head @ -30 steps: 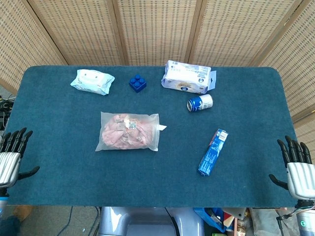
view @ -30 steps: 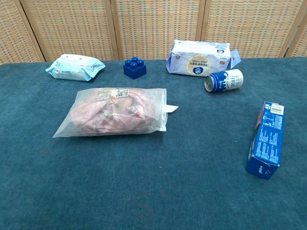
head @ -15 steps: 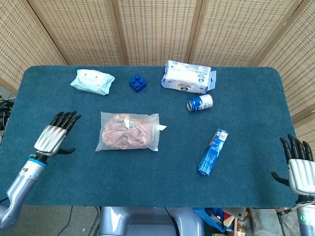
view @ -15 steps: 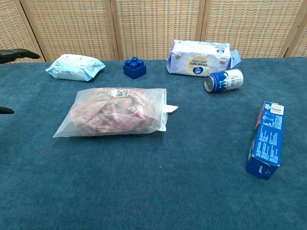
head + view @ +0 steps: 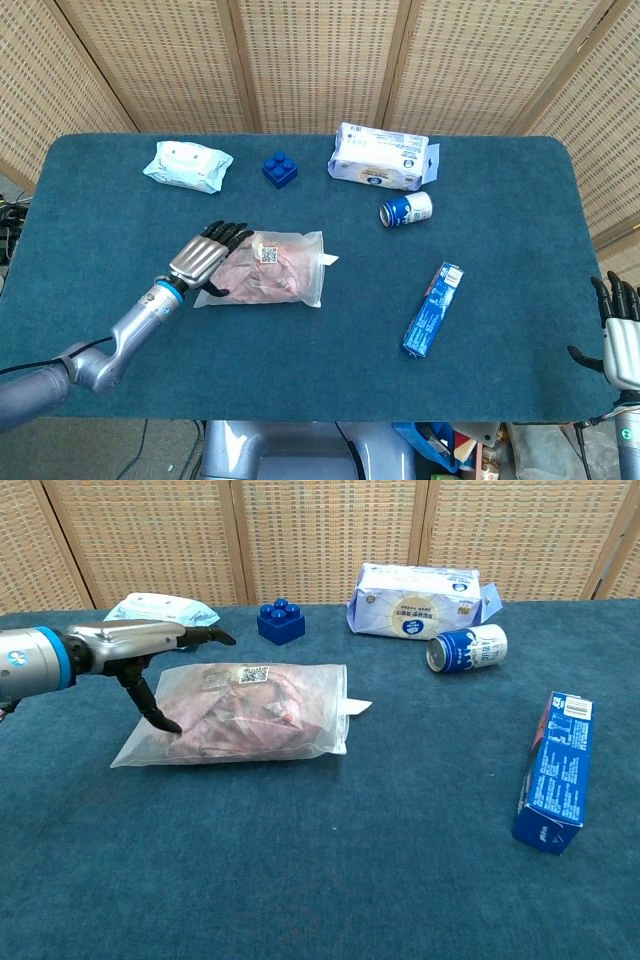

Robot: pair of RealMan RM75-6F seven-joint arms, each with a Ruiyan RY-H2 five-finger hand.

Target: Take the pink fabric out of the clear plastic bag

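A dark blue carpeted tabletop [image 5: 120,220] stretches in front of me, backed by woven wicker screens [image 5: 310,60]. Near its middle lies the clear plastic bag [image 5: 290,275], flat on the surface, with the pink fabric [image 5: 265,272] bunched inside it and a small white label with a printed code on top. A small white tab sticks out at the bag's right edge.

My left hand [image 5: 205,258] reaches in from the left and hovers over the bag's left end, fingers spread apart and stretched forward, holding nothing. In the chest view the thumb [image 5: 150,702] points down to the bag's near left side; I cannot tell whether it touches the plastic. My right hand [image 5: 622,335] sits well apart at the far right edge, off the tabletop, fingers upright and apart, empty.

Along the far side, from left to right, are a pale green pack of wet wipes [image 5: 187,165], a blue toy brick [image 5: 280,168] and a white and blue tissue pack [image 5: 382,157]. Just in front of the tissue pack a blue and white can [image 5: 406,209] lies on its side. Nearer to me on the right, a long blue box [image 5: 432,310] lies flat.
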